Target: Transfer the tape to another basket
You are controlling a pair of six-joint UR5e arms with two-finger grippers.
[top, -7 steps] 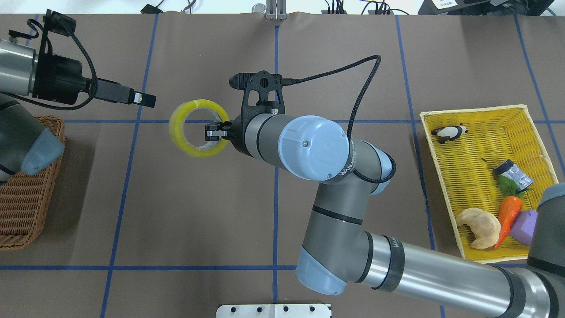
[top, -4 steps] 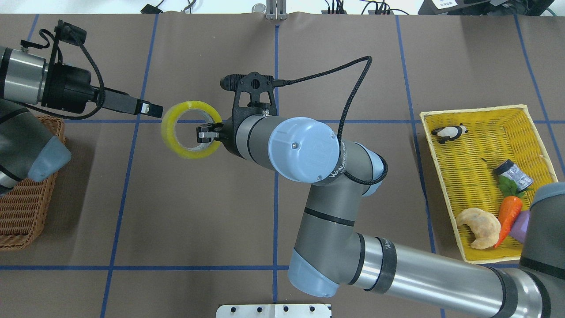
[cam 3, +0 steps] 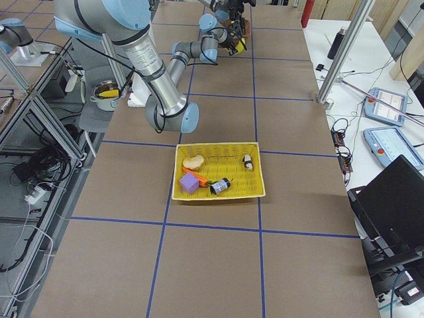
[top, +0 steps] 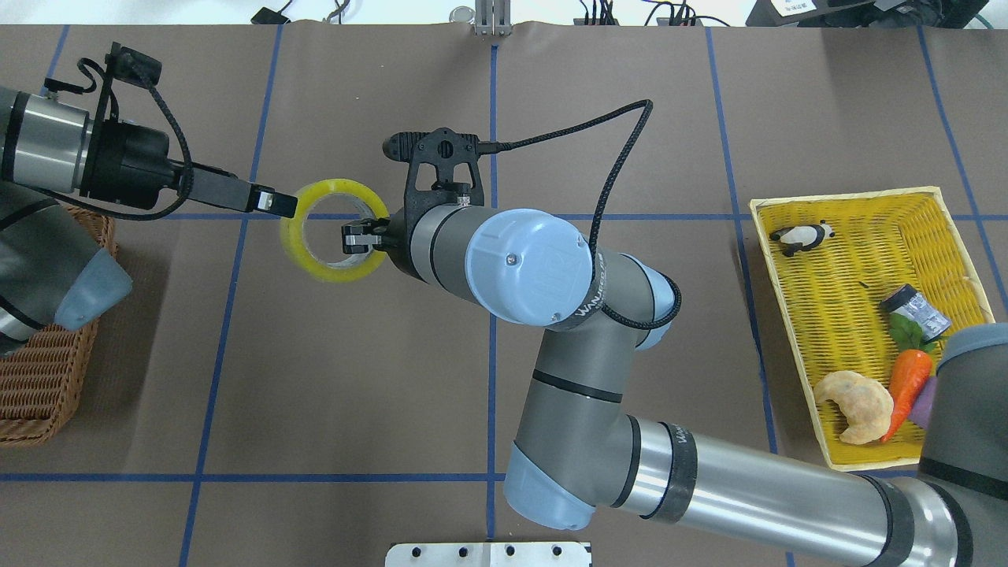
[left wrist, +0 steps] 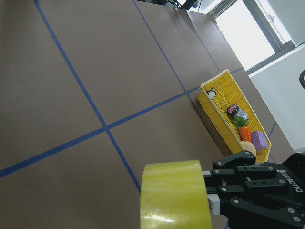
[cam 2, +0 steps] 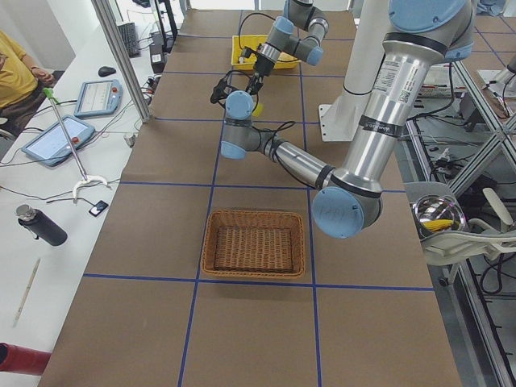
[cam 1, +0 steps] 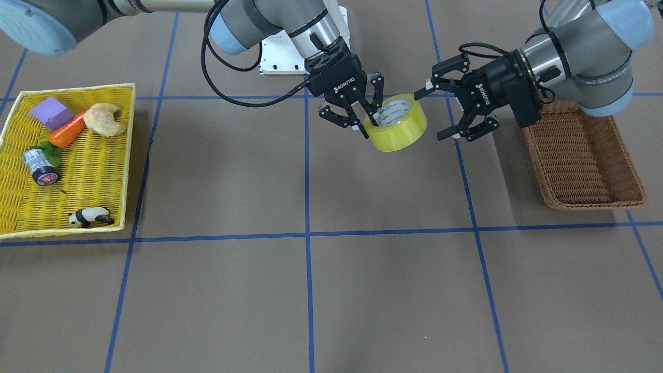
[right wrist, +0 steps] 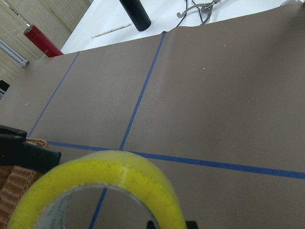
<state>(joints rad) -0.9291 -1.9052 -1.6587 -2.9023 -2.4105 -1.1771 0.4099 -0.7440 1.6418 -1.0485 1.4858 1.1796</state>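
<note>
Tape [cam 1: 400, 135] hung hole-up, slightly tilted, pinched by right gripper [cam 1: 369, 124]; wide-spread left gripper [cam 1: 431, 117] stood between it and basket [cam 1: 585, 200].

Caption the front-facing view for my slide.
Right tool holds the tape up to the open left tool, near the brown basket.

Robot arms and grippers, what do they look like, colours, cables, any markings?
The right arm and left arm are silver-grey tubes with pale blue joint caps. The right gripper and left gripper are black, two-fingered, lettered ROBOTIQ in white. A black braided cable loops to each black wrist camera mount.
</note>
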